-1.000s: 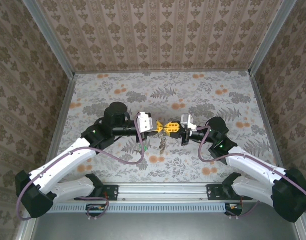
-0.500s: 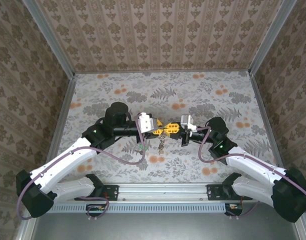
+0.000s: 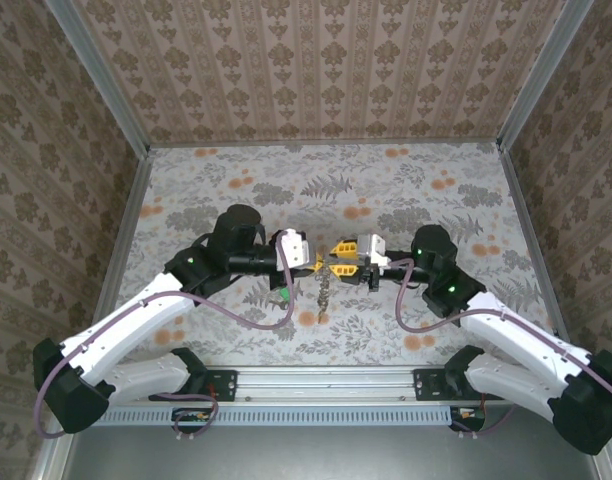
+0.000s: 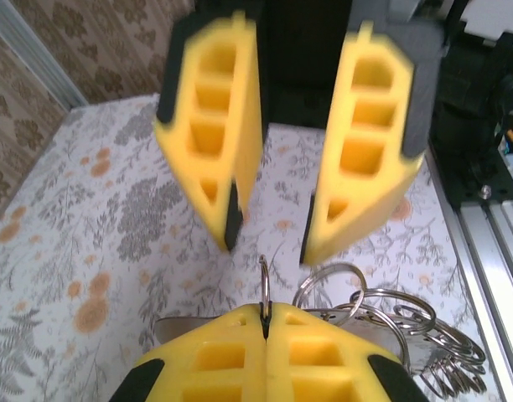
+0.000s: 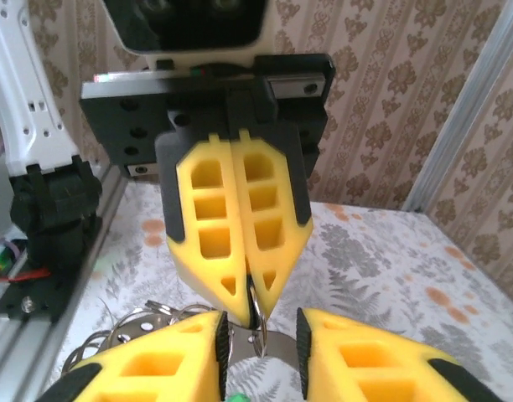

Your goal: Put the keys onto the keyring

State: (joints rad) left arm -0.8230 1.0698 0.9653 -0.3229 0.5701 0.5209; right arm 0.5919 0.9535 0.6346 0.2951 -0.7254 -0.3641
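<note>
My left gripper (image 3: 322, 263) (image 4: 265, 310) is shut on the thin metal keyring (image 4: 263, 280), which stands edge-on between its yellow pads. Several more split rings (image 4: 389, 322) and flat metal keys (image 4: 185, 327) hang under it above the table (image 3: 326, 292). My right gripper (image 3: 343, 262) (image 5: 258, 339) faces the left one tip to tip and is open, its fingers (image 4: 365, 159) on either side of the ring without touching it. In the right wrist view the keyring (image 5: 256, 314) and a flat key (image 5: 269, 347) sit in the gap, with a green key head (image 5: 237, 397) at the bottom edge.
The floral table (image 3: 406, 190) stretches behind and to both sides of the grippers. Patterned walls (image 3: 316, 70) close it in. An aluminium rail (image 3: 326, 380) with the arm bases runs along the near edge. Purple cables (image 3: 276, 315) loop under the left arm.
My right gripper has opened and let go of the ring. The left gripper has just closed again on the ring, with the keys still dangling.
</note>
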